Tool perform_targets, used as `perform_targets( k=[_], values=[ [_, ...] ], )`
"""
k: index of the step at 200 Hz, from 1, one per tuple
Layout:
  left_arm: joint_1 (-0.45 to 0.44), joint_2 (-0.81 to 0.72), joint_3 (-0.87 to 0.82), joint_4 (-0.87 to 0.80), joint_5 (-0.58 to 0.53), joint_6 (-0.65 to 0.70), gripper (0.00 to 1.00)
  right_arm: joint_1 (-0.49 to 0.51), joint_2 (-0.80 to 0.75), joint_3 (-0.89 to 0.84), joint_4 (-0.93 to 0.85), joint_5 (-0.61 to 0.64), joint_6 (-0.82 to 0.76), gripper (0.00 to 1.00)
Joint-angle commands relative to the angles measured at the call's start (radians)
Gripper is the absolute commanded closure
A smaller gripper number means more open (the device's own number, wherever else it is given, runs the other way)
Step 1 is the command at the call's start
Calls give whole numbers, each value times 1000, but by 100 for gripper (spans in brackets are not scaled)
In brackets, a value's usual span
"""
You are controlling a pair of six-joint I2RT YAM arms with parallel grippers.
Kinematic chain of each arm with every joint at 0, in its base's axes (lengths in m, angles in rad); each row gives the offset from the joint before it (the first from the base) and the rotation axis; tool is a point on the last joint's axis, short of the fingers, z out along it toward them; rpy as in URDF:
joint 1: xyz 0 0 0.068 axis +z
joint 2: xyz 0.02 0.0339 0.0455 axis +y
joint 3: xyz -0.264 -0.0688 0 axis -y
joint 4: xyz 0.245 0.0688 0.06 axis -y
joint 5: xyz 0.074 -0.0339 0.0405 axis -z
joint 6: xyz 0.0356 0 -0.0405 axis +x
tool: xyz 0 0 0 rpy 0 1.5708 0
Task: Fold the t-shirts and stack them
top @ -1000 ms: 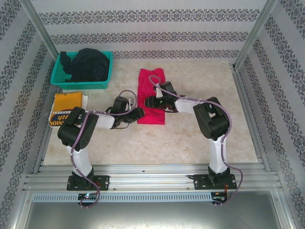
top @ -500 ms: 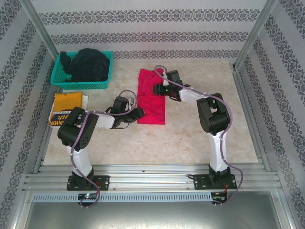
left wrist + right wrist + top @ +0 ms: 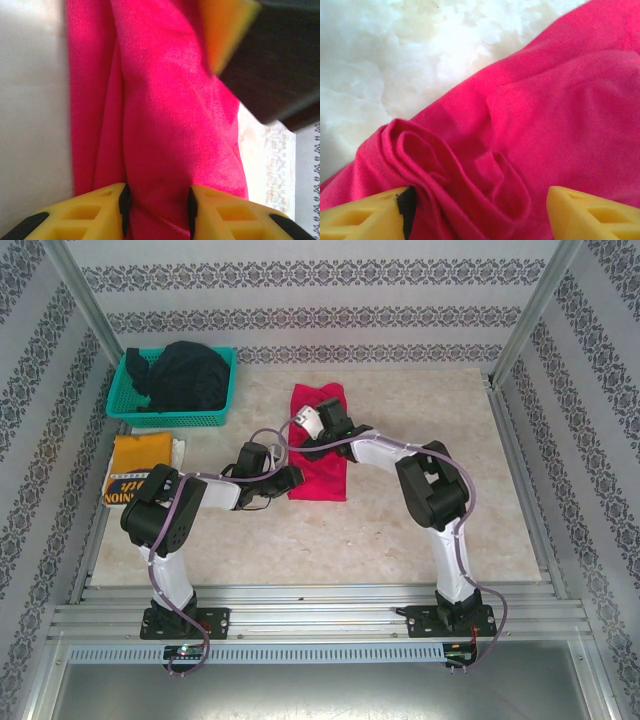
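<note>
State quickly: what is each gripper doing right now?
Left gripper: closed on the red t-shirt.
Right gripper: open, fingers either side of a bunched fold of the red t-shirt.

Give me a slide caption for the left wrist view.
Left gripper clamps a bunched fold of the red t-shirt lying on the pale table.

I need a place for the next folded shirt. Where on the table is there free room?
Free: the table between the red t-shirt and the right rail, and the near strip by the front edge. Crowded: the left side, with teal basket, yellow t-shirt, and the left hand and right hand at the red t-shirt.
</note>
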State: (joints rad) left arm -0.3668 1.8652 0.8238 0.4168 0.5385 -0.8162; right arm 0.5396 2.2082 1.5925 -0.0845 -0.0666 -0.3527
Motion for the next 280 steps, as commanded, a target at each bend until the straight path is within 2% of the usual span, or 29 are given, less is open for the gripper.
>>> perform_targets(
  k=[1,24,46,67,99,163,207,242,280],
  values=[
    [-8,-11,-29,-68,-10,14,62,-15,70,110,-110,105,-78,33],
    [-8,-22,-40,-52,-6,5,62,-36,131,227,-206,124,-43,37],
    [-10,-45,-53,-35,-9,0,61,-47,176,319,-306,68,-47,40],
    [-10,-97,-70,-26,-30,5,54,-43,186,345,-372,-16,-82,44],
    [-1,-226,-95,-95,-118,51,53,-41,176,342,-471,-89,-66,47],
    [151,-384,-141,-271,-142,140,51,-6,-1,43,-428,-147,92,48],
    [177,-380,-100,-334,-138,195,51,10,-124,-174,-325,-218,198,45],
    [177,-309,-68,-273,-59,161,49,11,-265,-253,-223,-173,152,38],
    [178,-219,35,-344,61,99,35,25,-459,-411,-160,-177,51,33]
  ],
)
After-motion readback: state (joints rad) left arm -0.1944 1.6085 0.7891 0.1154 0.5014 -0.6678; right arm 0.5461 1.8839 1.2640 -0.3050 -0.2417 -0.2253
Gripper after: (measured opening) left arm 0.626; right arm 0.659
